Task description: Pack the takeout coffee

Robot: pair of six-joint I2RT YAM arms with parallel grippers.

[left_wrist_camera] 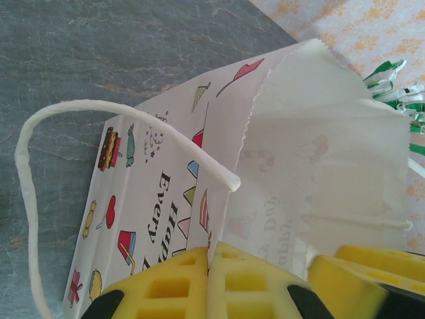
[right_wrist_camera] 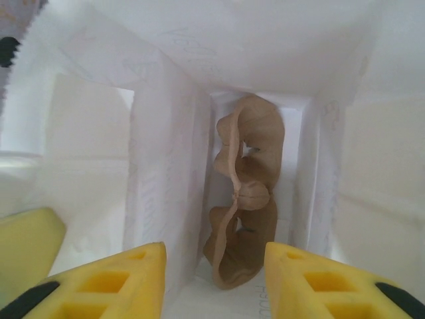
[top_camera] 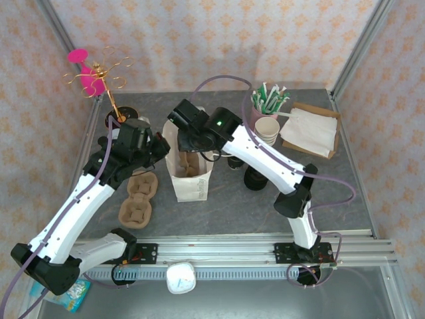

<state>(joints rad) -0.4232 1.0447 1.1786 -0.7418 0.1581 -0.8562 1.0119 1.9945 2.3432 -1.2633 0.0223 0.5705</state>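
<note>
Two hands at one bag [top_camera: 192, 186]: left hand [left_wrist_camera: 207, 286] pinches its rim, right hand [right_wrist_camera: 214, 282] is spread above the carrier [right_wrist_camera: 246, 199] inside.
Hold the bag mouth wide and steady. The takeout coffee [top_camera: 235, 163] seems to stand just right of the bag, so lift it straight up. The right arm [top_camera: 265, 159] hides most of that cup.

A staged robotics lab cell — aluminium frame [top_camera: 357, 46], wallpaper backdrop [top_camera: 219, 40], mounting rail [top_camera: 219, 247] at the front.

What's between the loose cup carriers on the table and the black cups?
The printed paper bag stands between the carriers and black cups, as the top view shows.
</note>
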